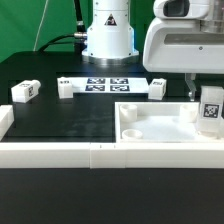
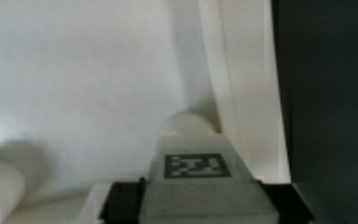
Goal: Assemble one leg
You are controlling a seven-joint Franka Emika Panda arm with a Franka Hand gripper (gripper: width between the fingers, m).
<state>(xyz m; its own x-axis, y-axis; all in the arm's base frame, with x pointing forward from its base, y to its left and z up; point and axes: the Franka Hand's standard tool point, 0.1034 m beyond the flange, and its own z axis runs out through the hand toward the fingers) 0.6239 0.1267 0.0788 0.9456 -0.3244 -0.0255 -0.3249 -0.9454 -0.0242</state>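
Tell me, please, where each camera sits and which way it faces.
Exterior view: off the arm, low at the near edge, looking across the black table toward the robot's base; the hand shows at the exterior view's right, gripping the leg.
Wrist view: on the wrist, looking down along the dark fingers at the tagged leg and the white panel beneath it.
Shared: both views show the hand, the leg and the white panel.
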